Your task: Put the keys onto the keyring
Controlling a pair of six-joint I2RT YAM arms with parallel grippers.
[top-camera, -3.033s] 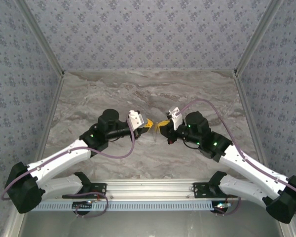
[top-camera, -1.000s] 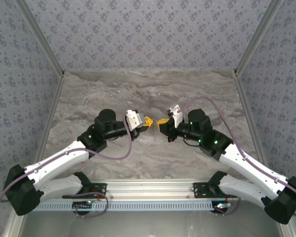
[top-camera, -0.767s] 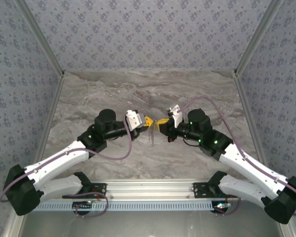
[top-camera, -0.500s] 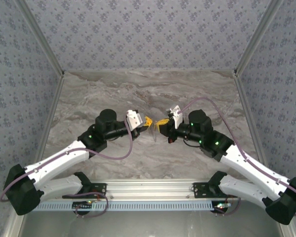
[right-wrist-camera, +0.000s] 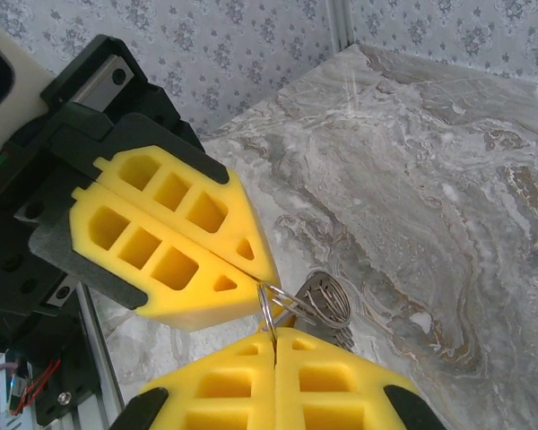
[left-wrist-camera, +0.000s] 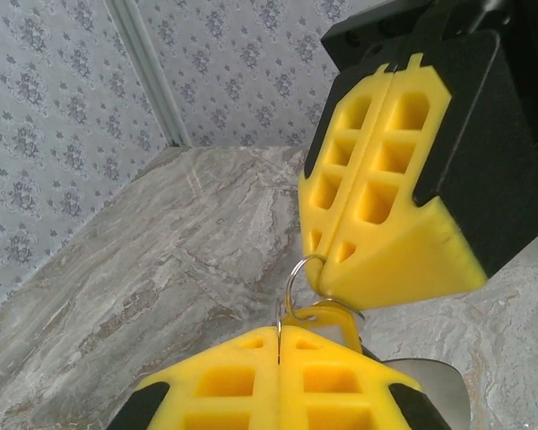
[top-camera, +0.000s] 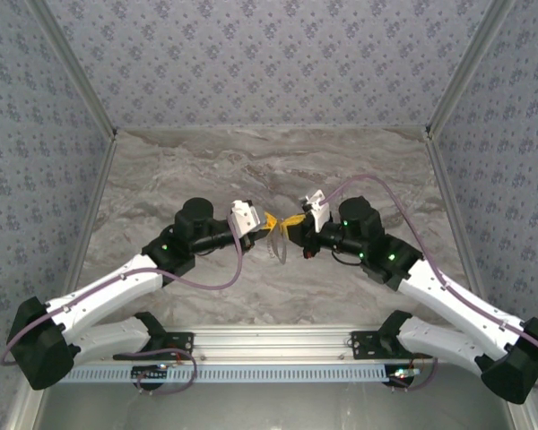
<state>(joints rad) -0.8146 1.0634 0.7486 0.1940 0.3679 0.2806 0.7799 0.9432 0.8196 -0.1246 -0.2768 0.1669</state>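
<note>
The keyring (left-wrist-camera: 293, 279) is a thin grey metal loop stretched between two sets of yellow fingertips above the marble table. My left gripper (left-wrist-camera: 279, 330) is shut, with the ring's wire running into its seam. My right gripper (left-wrist-camera: 318, 262) is shut on the ring's other side. From the right wrist, the keyring (right-wrist-camera: 267, 303) enters my right gripper (right-wrist-camera: 275, 333), and a strand runs to my left gripper (right-wrist-camera: 262, 274). A small yellow-tan key (left-wrist-camera: 330, 315) hangs against the ring. From above, the left gripper (top-camera: 271, 220) and right gripper (top-camera: 290, 222) meet tip to tip.
A grey ribbed metal piece (right-wrist-camera: 328, 301) dangles under the ring, above the marble table (top-camera: 359, 170). Patterned walls (top-camera: 269, 54) close in the back and both sides. A metal rail (top-camera: 269, 354) with the arm bases runs along the near edge.
The right gripper has crept up, and the two sets of fingertips are still close together. Both grippers have stayed shut, and the left arm has barely moved.
</note>
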